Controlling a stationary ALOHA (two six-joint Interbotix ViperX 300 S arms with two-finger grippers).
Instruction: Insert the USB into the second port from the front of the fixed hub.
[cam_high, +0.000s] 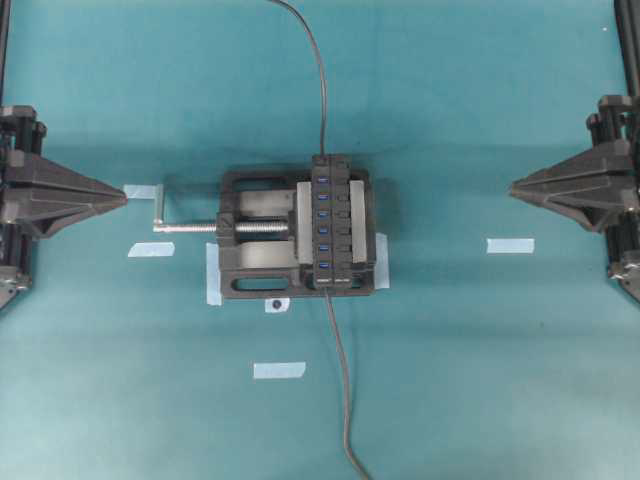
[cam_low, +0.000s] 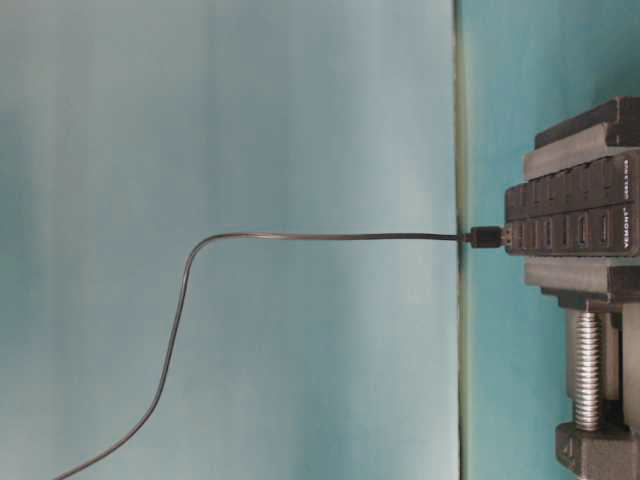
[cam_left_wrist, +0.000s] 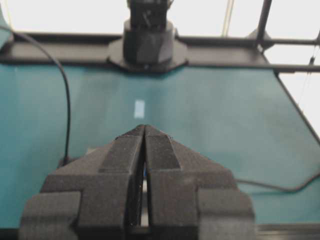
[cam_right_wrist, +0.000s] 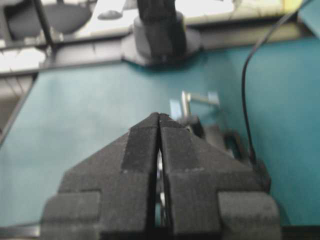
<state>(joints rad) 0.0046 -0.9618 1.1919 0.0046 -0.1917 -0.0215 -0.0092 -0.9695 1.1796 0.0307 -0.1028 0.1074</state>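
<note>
The fixed hub (cam_high: 333, 222) is a long black bar with a row of blue slots, clamped upright in a black vise (cam_high: 250, 232) at the table's middle. The USB's thin dark cable (cam_high: 343, 390) runs from the back of the table to the hub's far end. Its plug is dark against the hub, so I cannot tell which slot it meets. My left gripper (cam_high: 122, 197) (cam_left_wrist: 144, 127) is shut and empty, far left of the vise. My right gripper (cam_high: 514, 187) (cam_right_wrist: 159, 116) is shut and empty, far to the right.
The hub's own cable (cam_high: 320, 90) leaves its near end and runs off the front. The vise's silver screw and handle (cam_high: 185, 226) stick out to the left. Blue tape strips (cam_high: 510, 245) (cam_high: 279, 370) mark the teal table.
</note>
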